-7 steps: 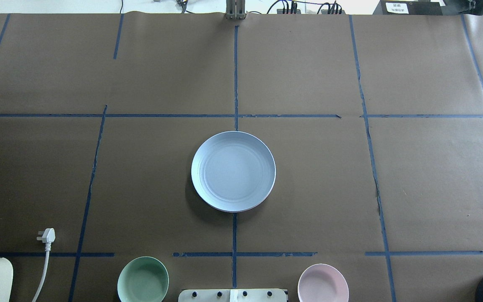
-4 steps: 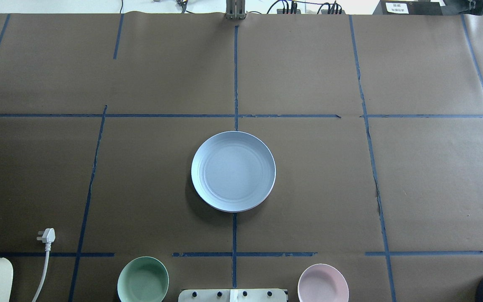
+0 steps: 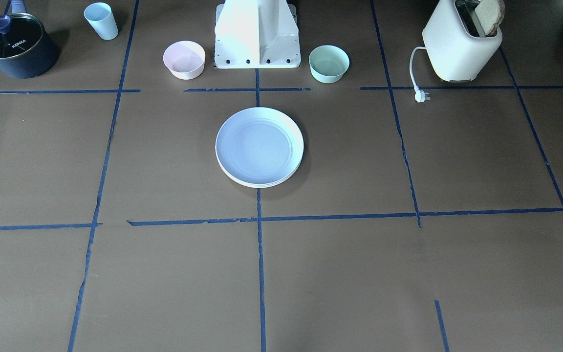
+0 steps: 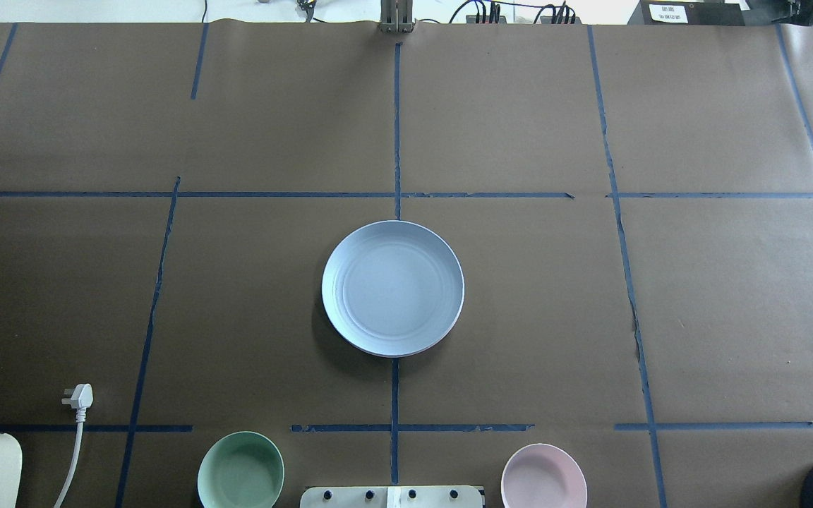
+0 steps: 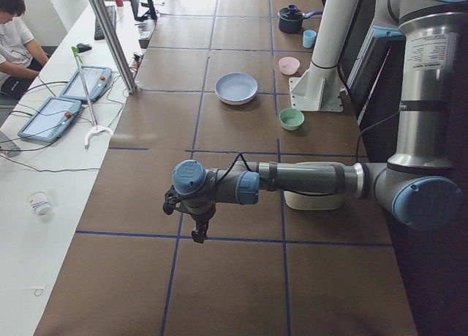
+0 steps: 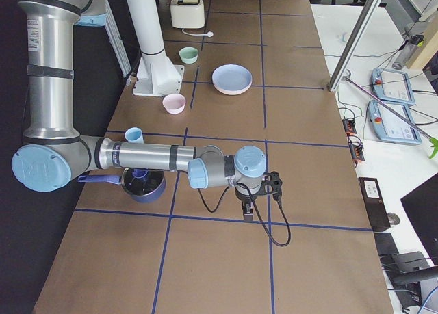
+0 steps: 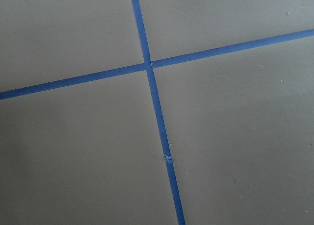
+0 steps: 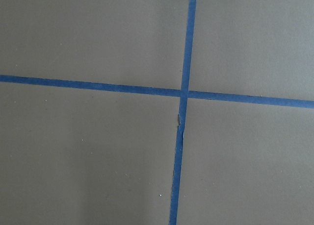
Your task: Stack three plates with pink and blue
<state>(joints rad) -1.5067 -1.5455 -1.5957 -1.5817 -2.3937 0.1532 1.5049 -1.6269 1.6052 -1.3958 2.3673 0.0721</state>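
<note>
Pale blue plate (image 4: 392, 288) lies topmost at tabletop (image 4: 590, 317) centre, cream plate (image 3: 262, 185) edge beneath; pink one not discernible. Left hand (image 5: 196, 232) and right hand (image 6: 250, 210) hang well apart from it; whether either is open or closed, I cannot tell. Risk: an arm sweeping low clips a rim and the plates slide askew.

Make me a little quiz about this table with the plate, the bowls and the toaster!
1. True or false: another plate lies on top of the blue plate.
2. Which stands nearest the toaster? A) pink bowl B) mint bowl C) dark pot
3. Fill in: the toaster's slot holds a slice of ____.

Key: 1 false; 2 B; 3 bread.
</note>
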